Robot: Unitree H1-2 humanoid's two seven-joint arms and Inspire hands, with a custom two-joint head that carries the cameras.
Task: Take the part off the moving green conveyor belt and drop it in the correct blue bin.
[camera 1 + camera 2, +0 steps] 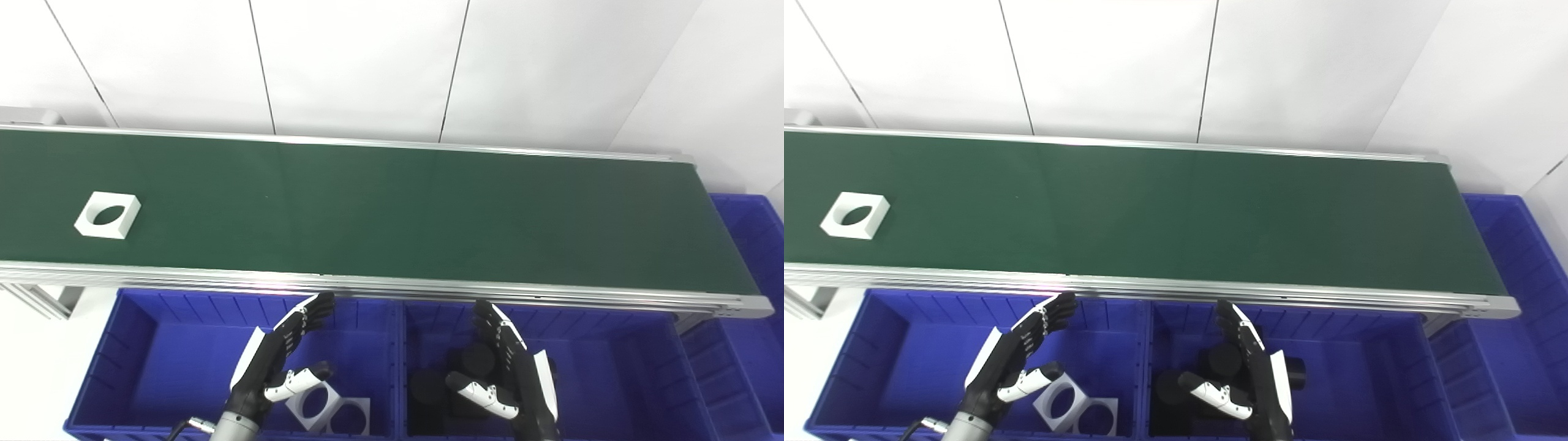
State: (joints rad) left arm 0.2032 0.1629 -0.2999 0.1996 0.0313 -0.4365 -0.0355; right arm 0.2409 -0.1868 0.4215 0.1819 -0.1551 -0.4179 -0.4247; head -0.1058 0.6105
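A white square block with a round hole (108,215) lies on the green conveyor belt (392,214) at its far left. It also shows in the right eye view (855,215). My left hand (278,358) is open and empty above the left blue bin (153,343), which holds two white square blocks (331,409). My right hand (508,367) is open and empty above the middle blue bin (612,361), which holds black cylinders (429,386). Both hands are well to the right of the block on the belt.
A third blue bin (750,245) stands at the belt's right end. The belt's aluminium front rail (392,288) runs just beyond the fingertips. A white panelled wall is behind the belt.
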